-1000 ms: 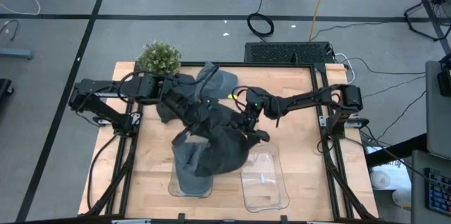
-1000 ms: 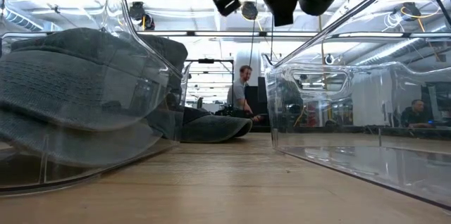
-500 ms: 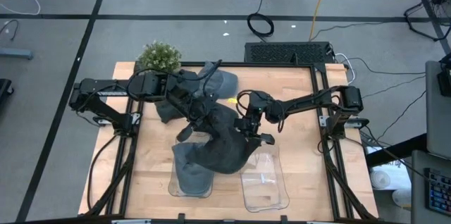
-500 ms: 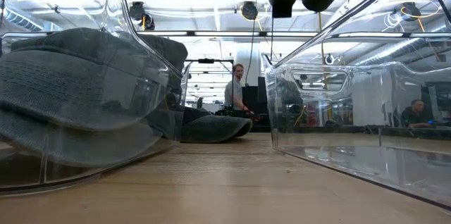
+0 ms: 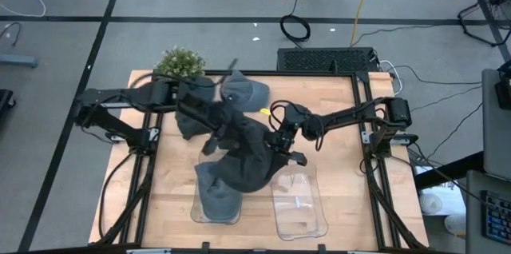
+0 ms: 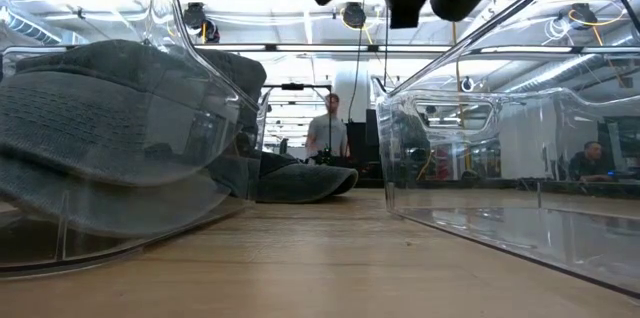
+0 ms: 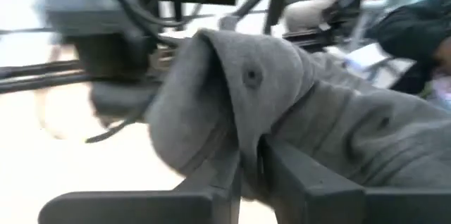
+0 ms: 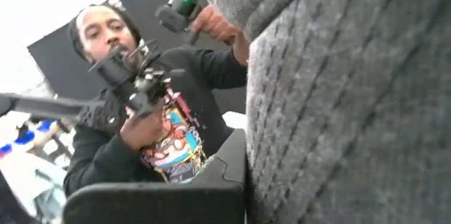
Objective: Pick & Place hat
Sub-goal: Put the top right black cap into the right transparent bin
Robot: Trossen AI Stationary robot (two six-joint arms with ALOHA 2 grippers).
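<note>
A dark grey hat hangs between my two grippers, above the near middle of the table and over two clear bins. My left gripper is starting to open on its far left part. My right gripper is shut on its right edge. Another grey hat lies in the left clear bin and fills the left of the low view. More grey hats lie on the table's far side. My left gripper is letting go of a fold of the hat's cloth between its two fingers, which come from the table's far left. The hat hangs below and past them, clear of the table. My right gripper holds the hat's right edge; one finger shows against the ribbed cloth, which hides the other. It comes level from the table's right.
A second clear bin stands at the near right, beside the left bin. A potted plant stands at the far left corner. A person shows beyond the table in the right wrist view and the low view.
My right gripper has shut and my left one has begun to let go of the dark grey hat. Its right side has drawn in toward the table's left, off the right bin, and the cloth has bunched narrower. The left arm has moved toward the table's far side.
</note>
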